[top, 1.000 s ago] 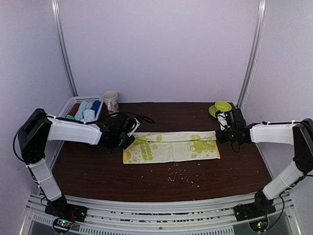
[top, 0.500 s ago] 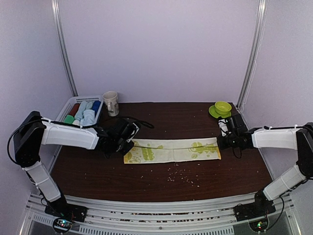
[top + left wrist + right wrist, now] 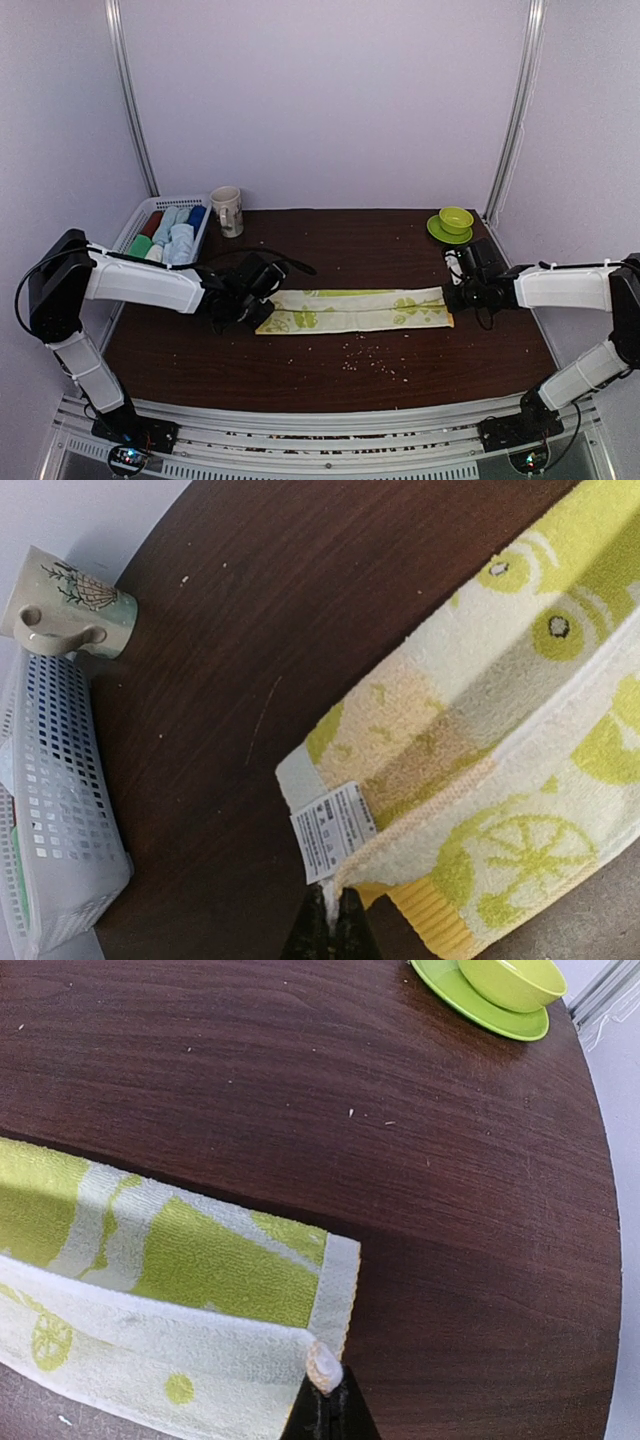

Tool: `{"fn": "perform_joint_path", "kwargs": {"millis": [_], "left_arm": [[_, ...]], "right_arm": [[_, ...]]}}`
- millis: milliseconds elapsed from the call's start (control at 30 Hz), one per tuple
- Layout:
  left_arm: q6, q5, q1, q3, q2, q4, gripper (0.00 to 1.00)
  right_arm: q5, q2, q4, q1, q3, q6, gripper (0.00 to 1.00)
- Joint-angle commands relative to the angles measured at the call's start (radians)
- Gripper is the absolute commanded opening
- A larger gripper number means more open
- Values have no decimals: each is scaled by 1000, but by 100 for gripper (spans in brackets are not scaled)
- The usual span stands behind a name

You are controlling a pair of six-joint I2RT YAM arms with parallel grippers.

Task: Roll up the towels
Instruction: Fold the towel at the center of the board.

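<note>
Item: yellow-green towel point(image 3: 350, 309) — lengthwise fold in hand. Handling: bring both pinched corners down level, edge onto edge, cloth taut, so no skew carries into the roll. Grip: left claw point(image 3: 335, 920) and right claw point(image 3: 325, 1375) each clamped on a corner of the upper layer. Location: middle of the counter point(image 3: 330, 240), long axis left to right — short ends toward the arms.

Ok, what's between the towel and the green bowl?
Only bare table with a few pale crumbs separates the towel and the green bowl, clearest in the right wrist view.
</note>
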Motion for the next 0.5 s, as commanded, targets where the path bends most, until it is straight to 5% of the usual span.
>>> {"fn": "perform_joint_path", "kwargs": {"millis": [0, 467], "left_arm": [[-37, -6, -10, -36, -41, -11, 0], [-41, 13, -41, -70, -61, 4, 0]], "right_arm": [[79, -22, -29, 24, -16, 21, 0], [134, -30, -32, 46, -22, 36, 0]]}}
